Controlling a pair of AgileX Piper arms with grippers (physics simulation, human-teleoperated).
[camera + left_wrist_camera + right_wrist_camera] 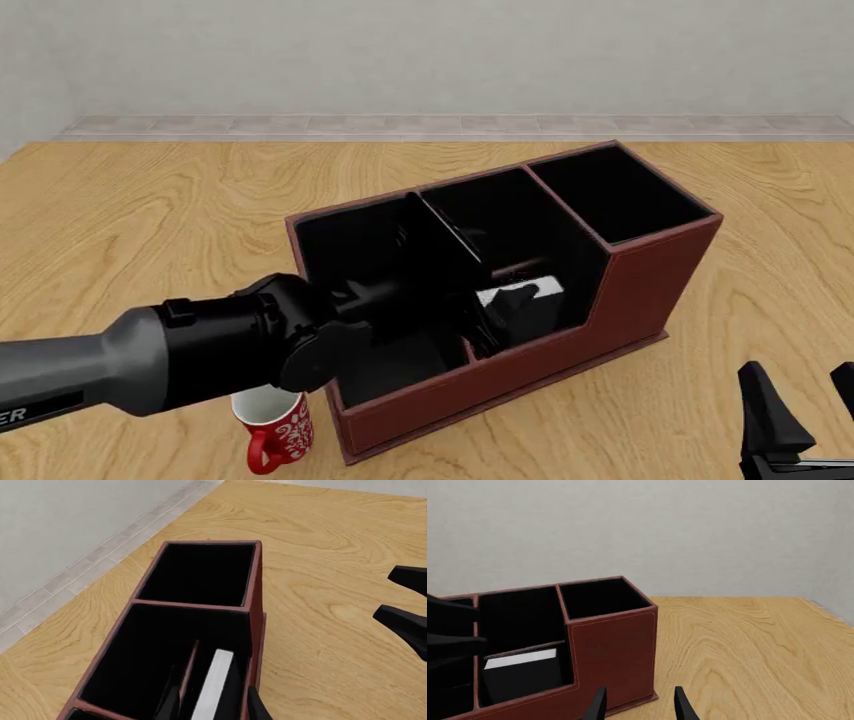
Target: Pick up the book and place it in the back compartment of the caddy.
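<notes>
the caddy point(641, 290), a reddish-brown box with a black lining, is seen standing on the wooden bench point(160, 220), set at an angle in the front view with its taller end toward the far right. the book point(523, 300) is seen upright inside the back compartment point(534, 325), the small cell of the middle section bounded by the low inner divider and the lower outer wall; its white page block faces upward and its black covers are hard to separate from the dark lining. the left arm is reached in over the caddy from the left, and the left claw point(213, 707) is placed down in that same cell, one dark finger on each side of the book in the left wrist view; whether the fingers press the covers or stand just off them cannot be told. in the right wrist view the book's white top edge and black face are seen behind the low wall. a red-and-white mug point(276, 435) is seen on the bench just beside the caddy's near-left corner, partly hidden under the left arm. the right claw point(638, 705) is held low over the bench well apart from the caddy's near side, its fingers spread and nothing between them.
</notes>
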